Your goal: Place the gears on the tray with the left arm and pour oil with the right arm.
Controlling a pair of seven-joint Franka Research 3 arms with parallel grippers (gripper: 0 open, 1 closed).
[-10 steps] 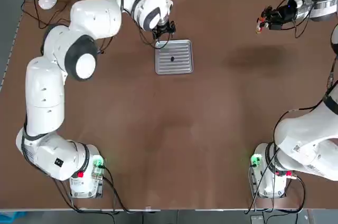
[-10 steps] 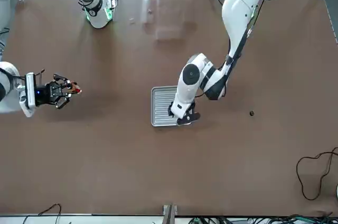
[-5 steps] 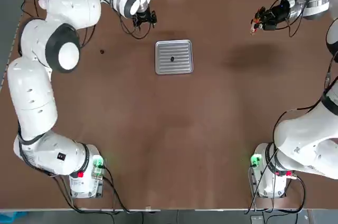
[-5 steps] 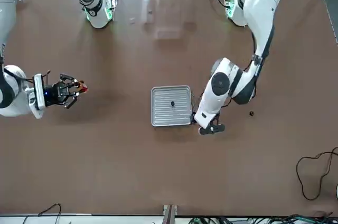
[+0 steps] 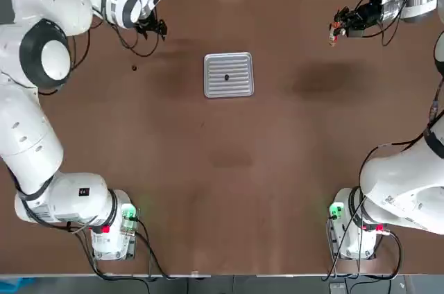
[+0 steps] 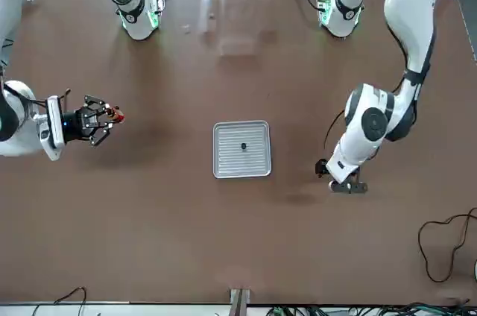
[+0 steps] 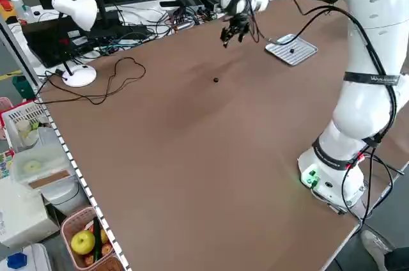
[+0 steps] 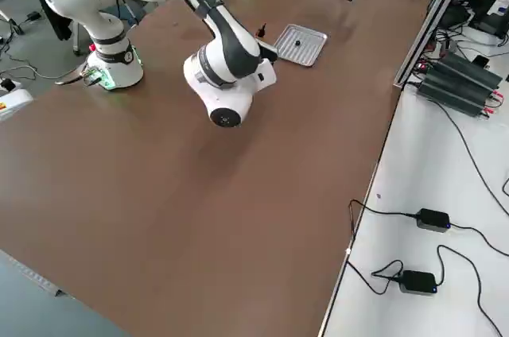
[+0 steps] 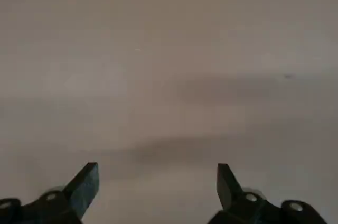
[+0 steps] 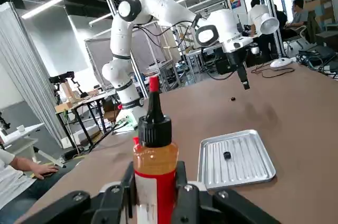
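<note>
Top view: the left gripper (image 5: 152,30) has swung off, from beside the square silvery ribbed metal tray (image 5: 228,95) a second ago to the upper left part of the brown surface (image 5: 277,169). Its jaws are wide open, nothing between them. One small dark roundish gear (image 5: 227,78) sits on the tray, in full view now the arm has cleared it; tray hasn't moved. Second dark gear (image 5: 134,68) is on the bare surface, well apart from the tray, near the left gripper.

Meaning: gear one looks done, and I read this as the approach to gear two. Next: line up over it, drop, close. It's tiny, so a slight offset could miss it or nudge it away.

Right gripper (image 10: 156,174) is off to the right, jaws closed on the slim oil bottle (image 10: 156,160), amber and red with a black cap and red tip. Bottle is clear of the tray. Pour should wait until both gears are down.
</note>
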